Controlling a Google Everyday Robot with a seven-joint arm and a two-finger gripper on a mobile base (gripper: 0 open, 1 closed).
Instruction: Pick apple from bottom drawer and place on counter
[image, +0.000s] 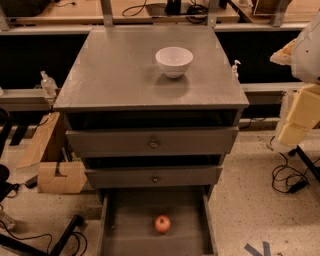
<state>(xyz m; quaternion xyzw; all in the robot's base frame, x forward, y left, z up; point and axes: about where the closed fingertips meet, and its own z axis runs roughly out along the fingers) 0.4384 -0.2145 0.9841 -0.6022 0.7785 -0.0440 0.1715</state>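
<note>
The apple (162, 223) is small, round and red-orange. It lies near the middle of the bottom drawer (112, 220), which is pulled open at the foot of the grey cabinet. The counter (115, 70) is the cabinet's flat grey top, and a white bowl (174, 61) stands on it right of centre. My gripper (300, 117) hangs at the right edge of the view. It is beside the cabinet, higher than its top, well above and to the right of the apple. It holds nothing that I can see.
The two upper drawers (152, 142) with small knobs stick out slightly above the open bottom drawer. Cardboard boxes (55, 175) stand on the floor at the left. Cables (287, 180) lie on the floor at the right. Wooden benches (75, 10) run along the back.
</note>
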